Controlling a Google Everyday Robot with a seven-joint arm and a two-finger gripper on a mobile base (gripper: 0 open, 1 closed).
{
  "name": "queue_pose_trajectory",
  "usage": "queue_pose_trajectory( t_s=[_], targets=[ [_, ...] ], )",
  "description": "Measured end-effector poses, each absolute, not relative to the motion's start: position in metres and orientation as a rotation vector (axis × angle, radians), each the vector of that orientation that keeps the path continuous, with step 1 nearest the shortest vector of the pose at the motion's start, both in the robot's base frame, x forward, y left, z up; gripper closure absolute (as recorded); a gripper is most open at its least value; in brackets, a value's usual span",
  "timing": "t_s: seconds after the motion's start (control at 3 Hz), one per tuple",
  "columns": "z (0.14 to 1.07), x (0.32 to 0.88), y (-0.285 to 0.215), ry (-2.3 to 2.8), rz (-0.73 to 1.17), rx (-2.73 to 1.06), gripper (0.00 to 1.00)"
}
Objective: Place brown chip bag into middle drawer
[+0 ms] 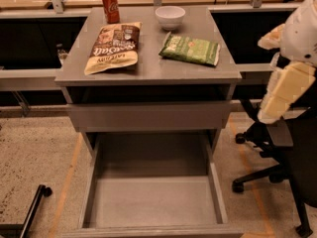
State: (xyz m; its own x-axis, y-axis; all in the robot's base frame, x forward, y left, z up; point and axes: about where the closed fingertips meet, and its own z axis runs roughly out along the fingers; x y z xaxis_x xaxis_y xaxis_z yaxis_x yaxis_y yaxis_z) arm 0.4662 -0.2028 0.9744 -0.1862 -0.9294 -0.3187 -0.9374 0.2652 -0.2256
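Gripper (286, 92): one, cream-white and blocky, hanging at the right edge of the view beside the cabinet, below a rounded white arm housing (302, 29); well apart from every item on the cabinet top, nothing seen in its grasp, and it is spread wide open. Brown chip bag (112, 47): one, crinkly foil, dark brown upper part and tan lower part with large white lettering, lying flat on the left of the grey cabinet top (148, 69), not in any drawer. Green chip bag (190, 49): one, flat and glossy, lying on the right of the same top. White bowl (170, 17): one, round and smooth, at the rear centre. Red soda can (110, 6): one, upright cylinder, at the rear left, just behind the brown bag. Upper drawer (148, 115): one, showing a flat grey front panel. Middle drawer (153, 202): one, pulled out below it, plain grey metal, flat floor, low side walls. Office chair (277, 148): one, black, wheeled base, at the right on speckled flooring (34, 148).
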Motion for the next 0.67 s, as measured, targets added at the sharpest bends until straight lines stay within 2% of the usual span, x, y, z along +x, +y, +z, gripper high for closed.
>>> queue_pose_trajectory(
  t_s=[0.33, 0.67],
  targets=[
    [0.974, 0.52, -0.167, 1.999, 0.229, -1.652, 0.0],
    [0.974, 0.536, -0.158, 1.958, 0.303, -1.624, 0.0]
  ],
)
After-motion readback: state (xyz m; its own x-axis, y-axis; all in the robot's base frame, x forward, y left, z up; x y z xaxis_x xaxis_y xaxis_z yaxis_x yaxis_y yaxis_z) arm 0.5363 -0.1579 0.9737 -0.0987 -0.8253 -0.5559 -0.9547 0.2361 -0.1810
